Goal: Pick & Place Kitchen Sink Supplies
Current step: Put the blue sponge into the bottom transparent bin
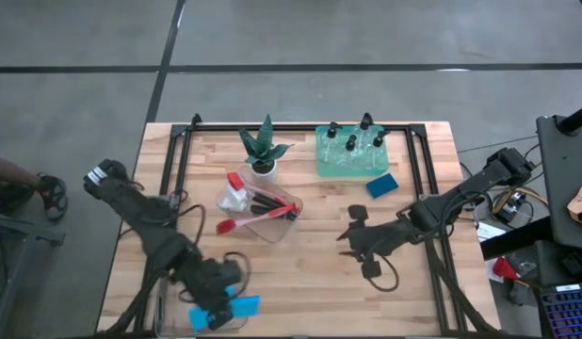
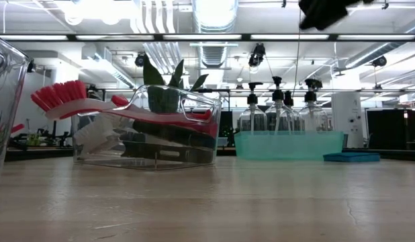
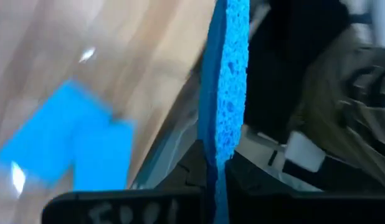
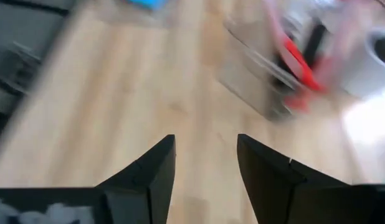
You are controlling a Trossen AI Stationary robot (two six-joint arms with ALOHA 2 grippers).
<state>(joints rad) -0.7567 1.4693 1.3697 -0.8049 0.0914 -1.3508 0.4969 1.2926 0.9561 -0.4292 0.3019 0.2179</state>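
My left gripper [image 1: 214, 303] is at the table's near left corner, shut on a blue sponge [image 3: 227, 93] seen edge-on in the left wrist view. Two more blue sponges lie flat below it, in a clear bin. A fourth sponge [image 1: 381, 185] lies on the table near the green tray [image 1: 329, 169]. Black-topped bottles [image 1: 351, 142] stand in that tray. Red and black brushes [image 1: 258, 215] lie in a clear bin [image 1: 283, 226] at mid-table. My right gripper [image 4: 205, 155] is open above bare wood right of centre, touching nothing. My left gripper pinches the blue sponge between its two fingers, on the flat faces at one end [image 3: 216, 158]. The sponge stands on edge and sticks out forward past the fingers. Whether its far end rests on anything does not show.
A spiky green plant in a white pot [image 1: 264, 155] stands behind the brush bin. A clear bin wall [image 2: 3, 101] stands at the near left. A black frame [image 1: 178, 151] edges the far part of the table. Bare wood [image 1: 319, 282] lies between the arms.
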